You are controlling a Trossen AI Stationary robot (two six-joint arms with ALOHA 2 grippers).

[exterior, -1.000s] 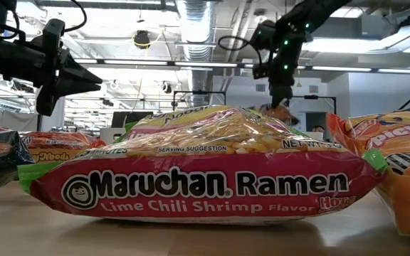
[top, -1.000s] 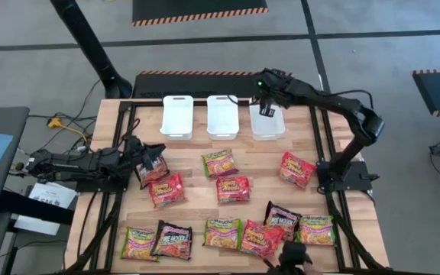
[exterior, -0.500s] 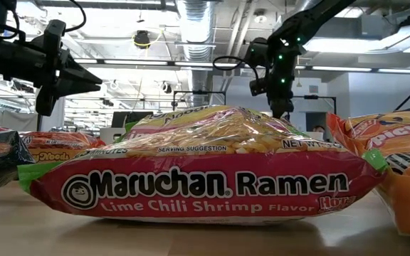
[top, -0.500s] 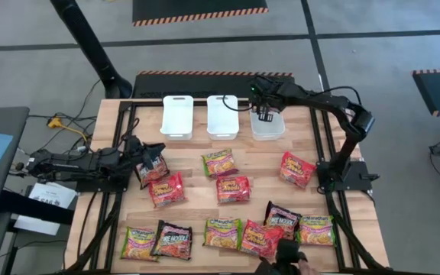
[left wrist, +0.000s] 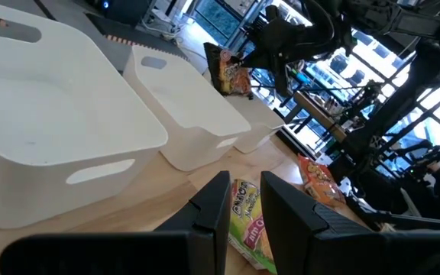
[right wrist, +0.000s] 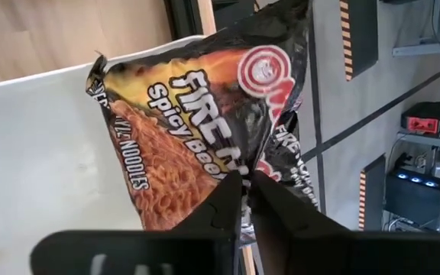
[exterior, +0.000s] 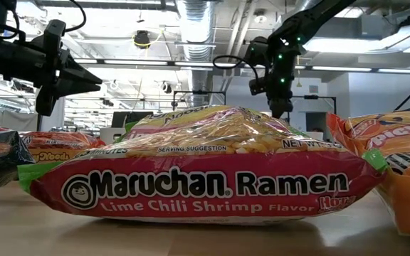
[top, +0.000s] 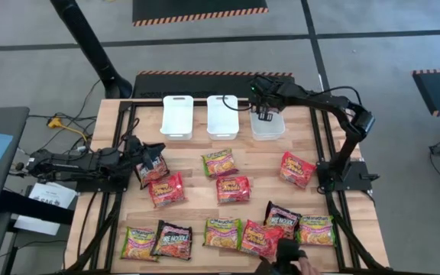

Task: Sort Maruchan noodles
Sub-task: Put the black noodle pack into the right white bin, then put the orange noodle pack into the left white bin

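Observation:
Several Maruchan noodle packets lie flat on the wooden table, among them a green-yellow one (top: 219, 162), a red one (top: 237, 189) and a black one (top: 173, 241). Three white bins stand in a row at the far edge. My right gripper (top: 265, 114) is over the right bin (top: 268, 130), starting to open on a black packet (right wrist: 197, 114). My left gripper (top: 138, 154) waits level above the table's left side, fingers a little apart (left wrist: 244, 210) with nothing between them. Another black packet (top: 152, 165) lies on the table under it. My right gripper has the black packet by one edge (right wrist: 239, 172) between its two fingers. The fingers slant down from above. The packet hangs below them over the right bin's white inside (right wrist: 44, 168); I cannot tell whether its lower end touches the bin.
The left bin (top: 177, 114) and middle bin (top: 223, 114) stand beside the right one. A row of packets lines the near edge (top: 222, 233). A person's hand with a dark object (top: 287, 253) reaches in at the near edge. Black frame rails (top: 128, 137) run along both table sides.
My right gripper has gone down with the black packet, toward the right bin, then kept still there. The hand at the near edge has shifted a little.

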